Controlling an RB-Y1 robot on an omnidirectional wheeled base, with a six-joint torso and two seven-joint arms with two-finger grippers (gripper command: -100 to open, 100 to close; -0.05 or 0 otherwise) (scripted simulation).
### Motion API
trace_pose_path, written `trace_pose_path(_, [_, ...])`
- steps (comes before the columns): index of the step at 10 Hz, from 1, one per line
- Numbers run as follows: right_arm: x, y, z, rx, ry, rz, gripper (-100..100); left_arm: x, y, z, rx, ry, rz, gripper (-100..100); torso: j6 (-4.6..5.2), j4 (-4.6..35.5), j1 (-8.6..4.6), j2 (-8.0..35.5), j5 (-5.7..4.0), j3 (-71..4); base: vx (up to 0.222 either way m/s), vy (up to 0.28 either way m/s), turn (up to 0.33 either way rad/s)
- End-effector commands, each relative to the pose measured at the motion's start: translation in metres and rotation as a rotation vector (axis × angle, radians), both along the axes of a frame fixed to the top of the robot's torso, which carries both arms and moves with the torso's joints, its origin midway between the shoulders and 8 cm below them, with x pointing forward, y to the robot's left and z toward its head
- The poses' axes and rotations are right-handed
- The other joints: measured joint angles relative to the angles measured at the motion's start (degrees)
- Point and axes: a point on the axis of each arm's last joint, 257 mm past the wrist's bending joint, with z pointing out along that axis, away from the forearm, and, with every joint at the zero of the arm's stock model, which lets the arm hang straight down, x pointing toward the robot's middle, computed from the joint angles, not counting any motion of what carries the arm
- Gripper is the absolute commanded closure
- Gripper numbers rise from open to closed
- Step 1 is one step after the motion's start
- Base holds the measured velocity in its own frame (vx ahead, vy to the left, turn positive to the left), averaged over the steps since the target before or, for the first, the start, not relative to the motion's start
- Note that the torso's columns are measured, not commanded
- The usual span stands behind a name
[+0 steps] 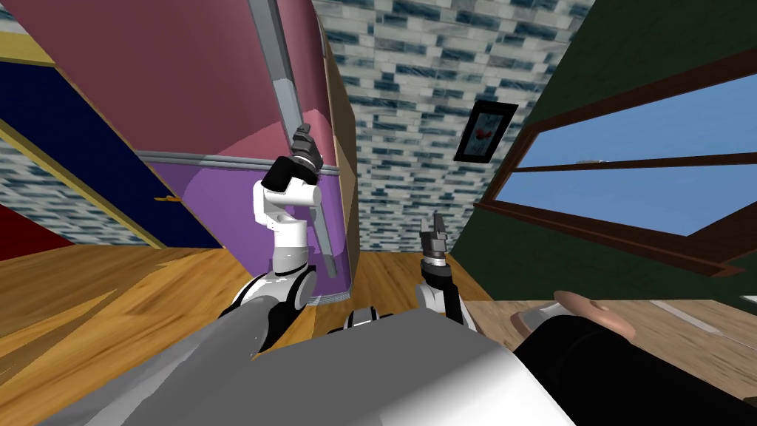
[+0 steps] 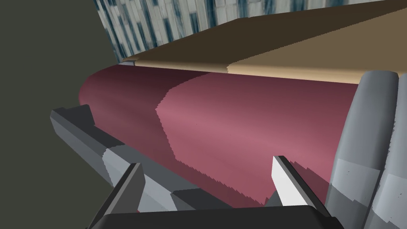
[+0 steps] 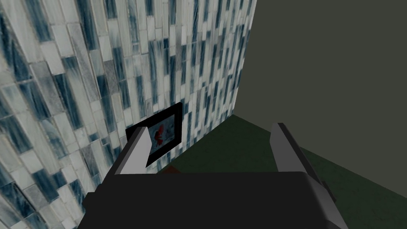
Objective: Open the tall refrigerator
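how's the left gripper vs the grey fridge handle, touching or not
Cannot tell. In the left wrist view one finger of the open left gripper overlaps the grey handle; neither contact nor a gap shows plainly.

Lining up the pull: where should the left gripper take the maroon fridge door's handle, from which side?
The grey handle bar, head-on from the front, fingers straddling it: it runs long and narrow along the maroon door. It lies outside the open left gripper, so shift sideways.
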Motion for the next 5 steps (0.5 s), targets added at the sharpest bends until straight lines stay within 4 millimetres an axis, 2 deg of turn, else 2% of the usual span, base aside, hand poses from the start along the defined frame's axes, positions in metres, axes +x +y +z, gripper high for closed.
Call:
trace_pose_path(1, [0.000,0.000,0.000,0.000,0.000,0.000,0,0.008,-0.008,0.017,-0.007,-0.030,-0.045,-100,0.00,-0.2,0.02,-0.2,0.03,-0.2,-0.059,0.059,0.193])
trace_pose_path(2, [0.000,0.000,0.000,0.000,0.000,0.000,0,0.011,-0.013,0.021,-0.004,-0.040,-0.052,-100,-0.15,0.2,0.33,-0.1,0.05,-0.2,-0.052,0.053,0.172])
trace_pose_path(3, [0.000,0.000,0.000,0.000,0.000,0.000,0,0.018,-0.016,0.019,-0.001,-0.038,-0.055,-100,-0.25,0.6,0.54,-0.1,0.07,-0.3,-0.012,0.012,0.038])
trace_pose_path(5, [0.000,0.000,0.000,0.000,0.000,0.000,0,0.041,-0.017,-0.001,0.004,0.016,-0.054,-100,-0.22,0.7,0.54,-0.5,-0.01,-0.8,-0.002,0.002,0.008])
